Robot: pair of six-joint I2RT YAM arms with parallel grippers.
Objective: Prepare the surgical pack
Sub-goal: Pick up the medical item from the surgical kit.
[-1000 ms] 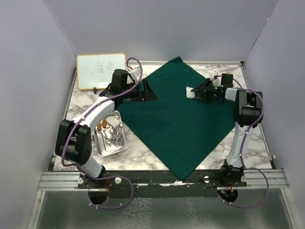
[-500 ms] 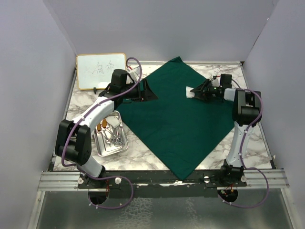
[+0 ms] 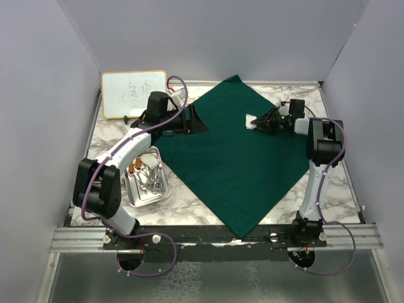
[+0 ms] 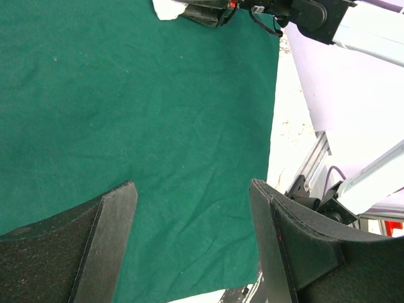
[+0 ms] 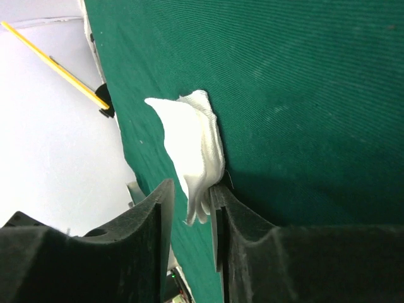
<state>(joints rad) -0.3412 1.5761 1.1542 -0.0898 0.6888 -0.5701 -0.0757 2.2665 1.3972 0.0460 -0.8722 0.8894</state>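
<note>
The large dark green fabric drape (image 3: pixel 233 158) is lying spread on the marble table (image 3: pixel 347 189). Near its upper middle, the right gripper (image 5: pixel 190 189) is pinching a white gauze square (image 5: pixel 192 142). The left gripper (image 4: pixel 192 186) is hovering, jaws wide apart, over its left corner.

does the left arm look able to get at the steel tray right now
Probably yes. The steel tray lies uncovered on the marble beside that arm, and the left claw hangs open and empty over the green drape. It would just need to fold back toward its base.
</note>
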